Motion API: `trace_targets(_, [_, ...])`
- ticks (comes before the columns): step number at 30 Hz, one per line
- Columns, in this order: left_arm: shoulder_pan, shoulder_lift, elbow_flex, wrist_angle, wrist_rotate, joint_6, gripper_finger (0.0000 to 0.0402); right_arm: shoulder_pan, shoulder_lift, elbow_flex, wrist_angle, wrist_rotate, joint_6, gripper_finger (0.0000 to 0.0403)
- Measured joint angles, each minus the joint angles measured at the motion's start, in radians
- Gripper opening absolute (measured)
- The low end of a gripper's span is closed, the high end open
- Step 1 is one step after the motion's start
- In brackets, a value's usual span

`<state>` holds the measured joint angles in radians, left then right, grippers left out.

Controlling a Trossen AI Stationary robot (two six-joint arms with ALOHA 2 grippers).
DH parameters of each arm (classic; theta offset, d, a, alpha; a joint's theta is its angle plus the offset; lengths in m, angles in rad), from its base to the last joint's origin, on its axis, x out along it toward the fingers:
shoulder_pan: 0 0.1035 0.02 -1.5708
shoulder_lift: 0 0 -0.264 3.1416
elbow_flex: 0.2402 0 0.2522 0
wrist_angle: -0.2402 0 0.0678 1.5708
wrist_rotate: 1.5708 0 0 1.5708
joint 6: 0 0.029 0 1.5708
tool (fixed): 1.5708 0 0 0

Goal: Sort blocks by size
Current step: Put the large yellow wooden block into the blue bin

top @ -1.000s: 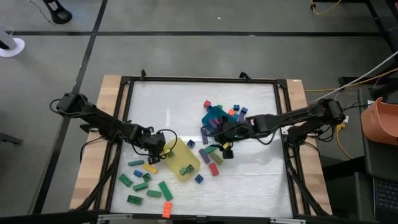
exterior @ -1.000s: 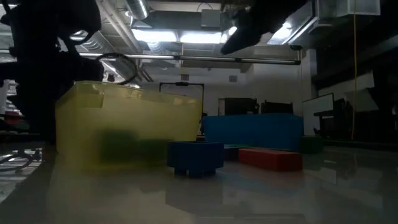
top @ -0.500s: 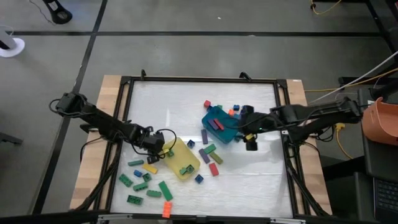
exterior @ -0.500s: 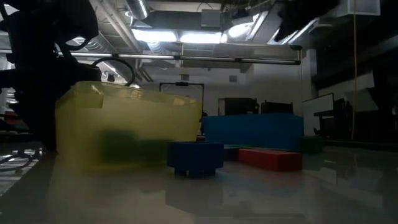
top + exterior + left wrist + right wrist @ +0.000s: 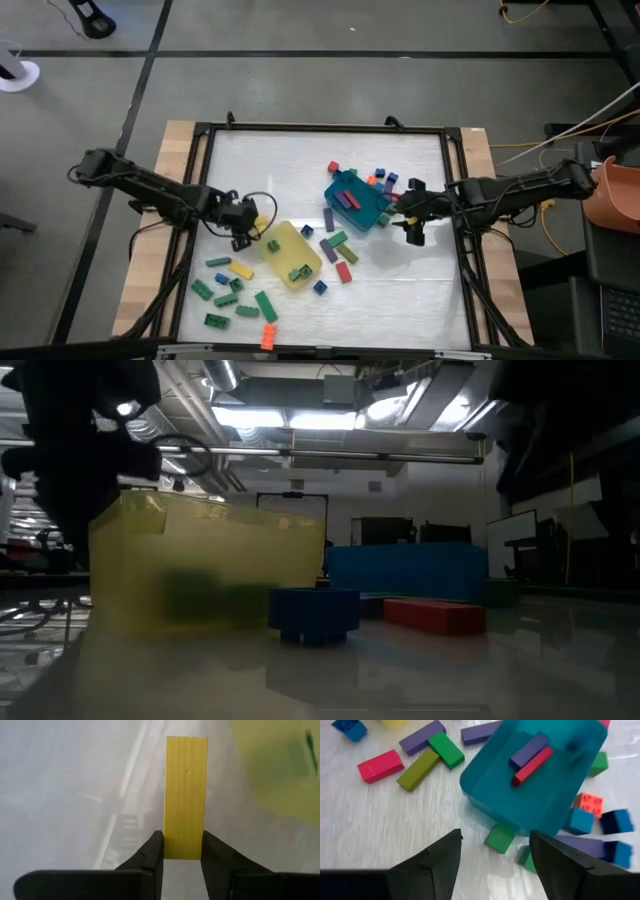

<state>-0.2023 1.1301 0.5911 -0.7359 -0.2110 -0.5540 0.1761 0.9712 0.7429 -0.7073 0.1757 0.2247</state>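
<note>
Your left gripper [image 5: 182, 851] has its fingers [image 5: 152, 852] closed on one end of a long yellow block [image 5: 186, 795], held above the white desk [image 5: 300, 170] just left of the yellow tray [image 5: 290, 255], which holds a green block [image 5: 299, 271]. Your right gripper [image 5: 495, 851] hovers right of the teal tray [image 5: 540, 795] with its fingers [image 5: 432, 865] spread apart and nothing between them. That tray holds a purple bar [image 5: 529, 750] and a red bar [image 5: 532, 766] side by side. Loose blocks lie around it: a pink one [image 5: 380, 765], an olive one [image 5: 418, 768] and a green one [image 5: 446, 749] to its near side. Several green blocks [image 5: 235, 300] sit scattered at the near left of the desk, with an orange block [image 5: 268, 337] at the near edge.
</note>
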Motion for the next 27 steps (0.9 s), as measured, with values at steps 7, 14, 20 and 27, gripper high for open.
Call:
trace_targets(7, [0.098,-0.131,0.01,0.166,-0.15,0.121,0.0083,0.0,-0.018,-0.14,0.121,0.043,0.18,0.0232])
trace_targets(14, [0.196,-0.04,-0.011,0.829,-0.089,0.316,0.0085,0.0,0.003,-0.191,0.136,0.043,0.296,0.0232])
trace_targets(20, [0.24,0.207,-0.004,1.249,-0.068,0.384,0.0087,0.0,0.015,-0.192,0.142,0.043,0.302,0.0232])
trace_targets(27, [0.283,0.517,0.125,1.412,-0.039,0.401,0.0087,0.0,0.015,-0.192,0.18,0.044,0.302,0.0232])
